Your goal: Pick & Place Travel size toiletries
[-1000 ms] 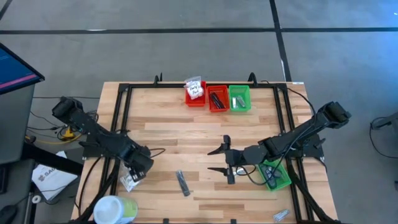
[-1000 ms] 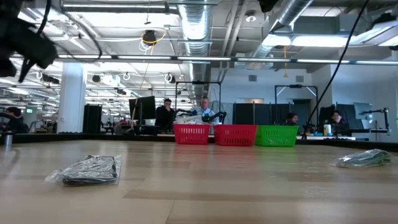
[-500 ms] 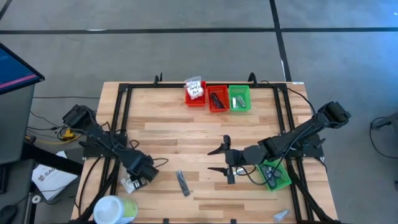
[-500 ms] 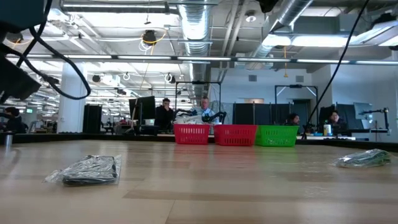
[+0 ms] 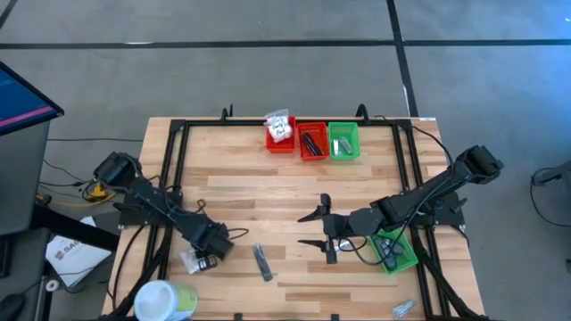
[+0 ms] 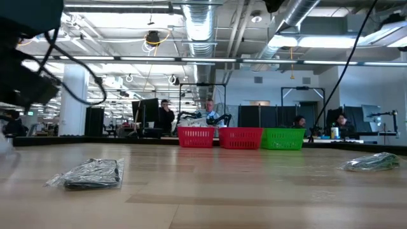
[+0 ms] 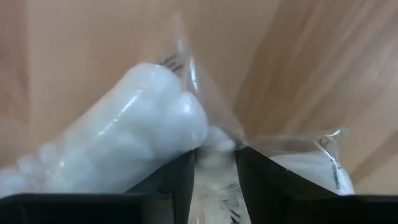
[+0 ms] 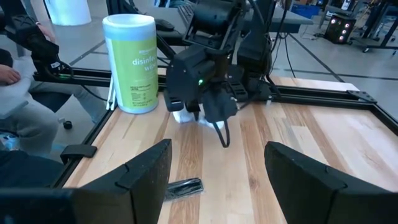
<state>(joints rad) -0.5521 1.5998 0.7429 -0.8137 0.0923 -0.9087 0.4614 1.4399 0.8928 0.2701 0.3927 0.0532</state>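
Left arm stretched low over the tabletop (image 5: pixel 268 201)
Its gripper (image 5: pixel 207 259) pinches a white packet (image 7: pixel 124 137); right gripper (image 5: pixel 314 230) hovers spread.

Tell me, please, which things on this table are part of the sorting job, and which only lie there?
Part of the job:
- white packet, pinched in the left hand
- dark packet on the table
- silvery sachet at the near right corner
- toiletries already in the three far bins

Only lying there:
- white-and-green tub
- green bin under the right arm
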